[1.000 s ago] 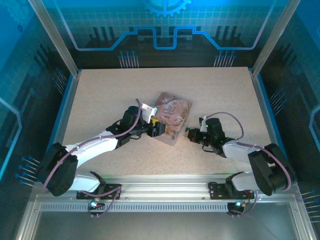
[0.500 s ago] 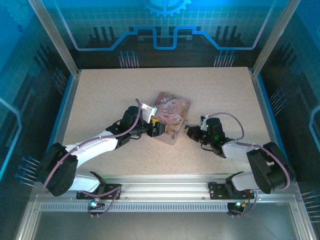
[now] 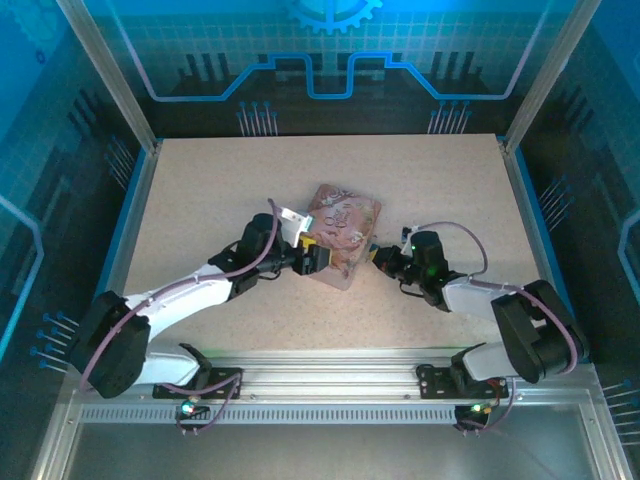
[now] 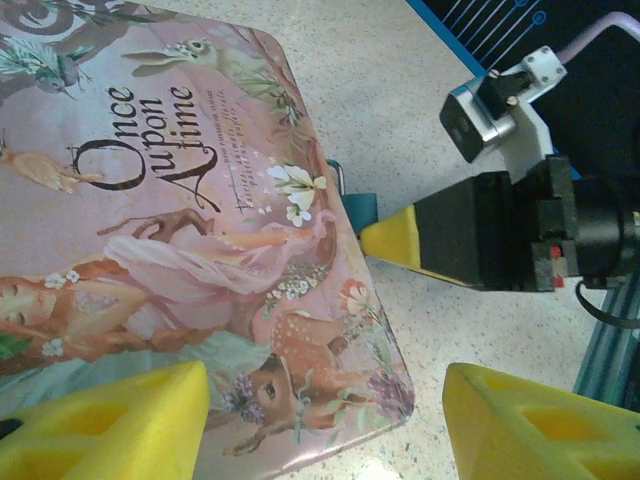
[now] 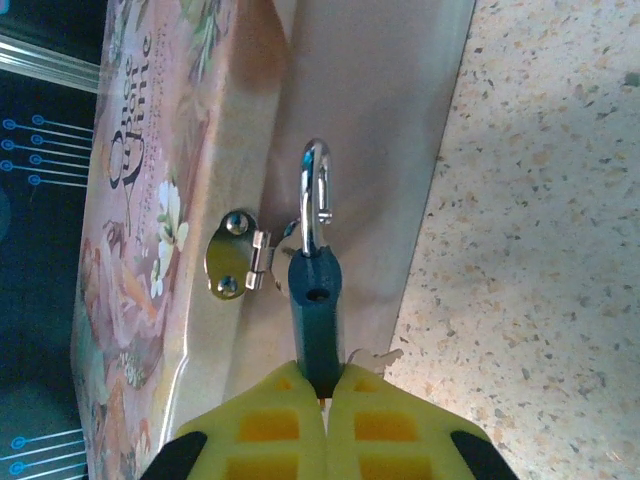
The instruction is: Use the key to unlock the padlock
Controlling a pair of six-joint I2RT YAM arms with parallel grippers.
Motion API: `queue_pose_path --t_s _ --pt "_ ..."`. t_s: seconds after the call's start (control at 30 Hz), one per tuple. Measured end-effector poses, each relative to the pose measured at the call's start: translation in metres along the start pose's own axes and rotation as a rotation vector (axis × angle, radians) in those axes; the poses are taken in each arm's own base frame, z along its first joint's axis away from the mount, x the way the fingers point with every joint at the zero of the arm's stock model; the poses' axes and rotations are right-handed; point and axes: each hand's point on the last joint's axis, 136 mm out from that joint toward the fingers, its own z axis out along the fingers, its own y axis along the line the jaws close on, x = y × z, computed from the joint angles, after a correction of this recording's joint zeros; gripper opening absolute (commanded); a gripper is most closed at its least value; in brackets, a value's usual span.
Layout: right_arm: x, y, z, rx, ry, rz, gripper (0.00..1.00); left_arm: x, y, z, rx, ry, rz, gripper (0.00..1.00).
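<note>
The padlock (image 5: 315, 310), blue-bodied with a silvery shackle (image 5: 316, 195), is held in my right gripper, its shackle open and out of the hasp (image 5: 235, 255) on the side of the pink picture tin (image 3: 343, 232). An empty hole shows in the body's top beside the shackle. My right gripper (image 5: 323, 378) is shut at the padlock's lower end, and a bit of the key (image 5: 375, 356) pokes out beside its yellow fingertips. My left gripper (image 4: 325, 425) stands open astride the tin's near corner (image 4: 380, 380). One finger (image 4: 100, 425) hovers above the lid and the other (image 4: 540, 425) stands apart from it. The right gripper (image 3: 378, 257) meets the tin's right side.
The tin lies mid-table on the speckled tabletop (image 3: 230, 180), between the two arms. Metal frame posts (image 3: 110, 75) and blue side walls bound the table. The rail holding the arm bases (image 3: 330, 375) runs along the near edge.
My right gripper has shifted a little farther from the near edge and closer against the tin's side. The left arm and the tin have stayed put.
</note>
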Motion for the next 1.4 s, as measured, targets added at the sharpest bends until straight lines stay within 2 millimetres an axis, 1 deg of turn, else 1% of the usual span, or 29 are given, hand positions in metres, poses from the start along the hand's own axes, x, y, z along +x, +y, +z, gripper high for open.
queue_pose_path --t_s 0.1,0.2,0.33,0.4,0.43,0.47,0.57,0.7,0.83,0.93,1.03,1.07,1.1,1.2,1.23,1.3,1.4 --pt "-0.004 0.0 0.001 0.008 -0.015 0.005 0.0 0.009 -0.012 0.002 0.027 0.019 0.016 0.63" --pt "-0.009 -0.001 -0.001 0.039 -0.028 0.006 0.0 0.024 -0.038 0.007 0.08 0.059 0.052 0.6" --pt "-0.012 -0.006 -0.013 0.096 -0.043 -0.013 0.0 0.048 -0.079 0.01 0.154 0.111 0.122 0.59" --pt "-0.014 -0.01 -0.022 0.126 -0.047 -0.031 0.0 0.057 -0.091 0.011 0.175 0.128 0.142 0.59" --pt "-0.015 -0.011 -0.027 0.14 -0.047 -0.043 0.0 0.059 -0.094 0.012 0.177 0.132 0.147 0.59" --pt "-0.015 -0.012 -0.031 0.151 -0.047 -0.055 0.0 0.06 -0.094 0.012 0.175 0.133 0.148 0.59" --pt "-0.016 -0.016 -0.043 0.178 -0.035 -0.085 0.0 0.063 -0.086 0.013 0.143 0.129 0.147 0.59" --pt "-0.011 -0.031 -0.052 0.228 0.023 -0.098 0.0 0.069 -0.076 0.014 0.103 0.136 0.144 0.59" --pt "0.008 -0.04 -0.049 0.243 0.14 -0.117 0.0 0.072 -0.071 0.011 0.084 0.133 0.13 0.59" --pt "0.021 -0.042 -0.044 0.223 0.221 -0.128 0.0 0.07 -0.07 0.007 0.075 0.117 0.127 0.59" --pt "0.026 -0.041 -0.04 0.21 0.268 -0.149 0.02 0.068 -0.068 0.003 0.063 0.102 0.125 0.59" --pt "0.026 -0.04 -0.04 0.207 0.273 -0.158 0.04 0.068 -0.067 0.002 0.058 0.098 0.123 0.59" --pt "0.024 -0.038 -0.04 0.205 0.275 -0.168 0.1 0.067 -0.066 0.0 0.049 0.093 0.124 0.6" --pt "0.02 -0.035 -0.04 0.207 0.271 -0.2 0.34 0.065 -0.062 -0.004 0.022 0.084 0.125 0.6" --pt "0.019 -0.035 -0.041 0.215 0.266 -0.206 0.4 0.064 -0.06 -0.006 0.011 0.081 0.129 0.61" --pt "0.017 -0.036 -0.045 0.233 0.257 -0.218 0.47 0.062 -0.055 -0.01 -0.017 0.075 0.132 0.62" --pt "0.012 -0.036 -0.057 0.266 0.226 -0.237 0.54 0.058 -0.045 -0.016 -0.054 0.069 0.126 0.63"
